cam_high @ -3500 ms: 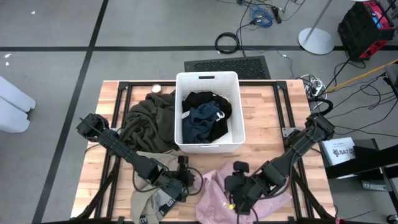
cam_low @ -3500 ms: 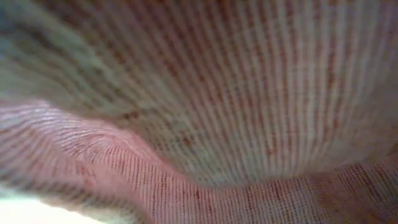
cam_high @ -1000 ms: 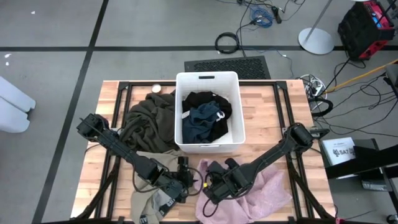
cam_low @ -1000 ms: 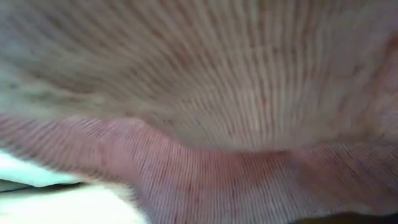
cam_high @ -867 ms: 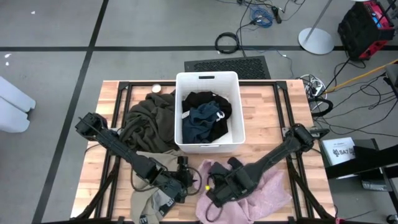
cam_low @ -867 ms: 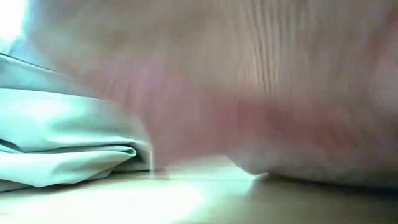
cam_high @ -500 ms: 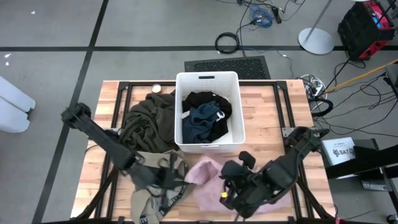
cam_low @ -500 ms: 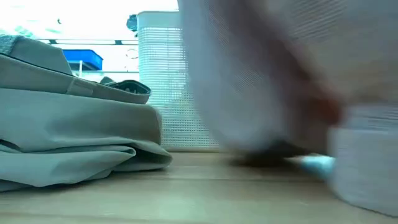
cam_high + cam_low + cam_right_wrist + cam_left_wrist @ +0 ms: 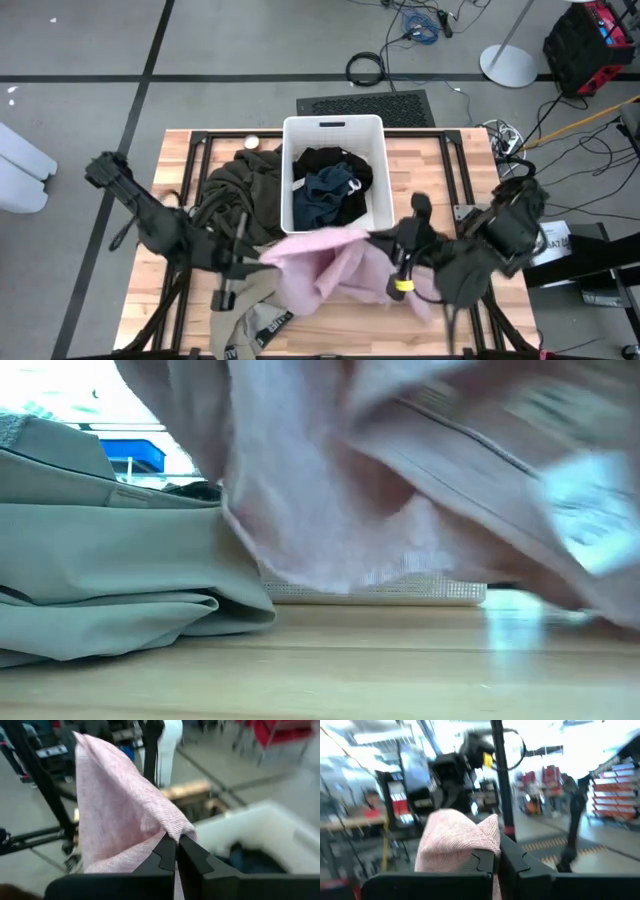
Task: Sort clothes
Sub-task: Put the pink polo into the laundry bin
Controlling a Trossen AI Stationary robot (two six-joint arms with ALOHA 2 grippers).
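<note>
The pale pink garment [image 9: 330,268] hangs in the air in front of the white bin [image 9: 335,228], held up between both grippers. My left gripper [image 9: 262,255] is shut on its left end and my right gripper [image 9: 388,240] on its right end. In the low view the pink garment [image 9: 400,500] hangs clear of the tabletop. The bin holds a black garment [image 9: 325,160] and a navy-teal one [image 9: 322,195]. A dark olive garment [image 9: 235,190] lies left of the bin. A beige garment [image 9: 255,322] lies at the near edge. My left gripper pinches a bunched fold of the pink garment [image 9: 482,842] between its two fingers, at the garment's left end. That end is lifted clear of the table, and the cloth stretches away toward the other gripper. My right gripper pinches a gathered peak of the pink cloth [image 9: 172,831] between its two fingers [image 9: 165,851], at the garment's right end. The cloth is lifted clear of the table and drapes away from the hold in loose folds.
The beige garment [image 9: 120,580] lies heaped at the near left in the low view. A small round thing [image 9: 252,142] sits at the far edge beside the olive garment. Bare wood shows to the right of the bin [image 9: 440,180].
Both grippers have risen and drawn apart, the left toward the table's left edge, the right toward the far edge. The pink garment has come up off the table from a heap at the near edge and now hangs spread between them in front of the bin.
</note>
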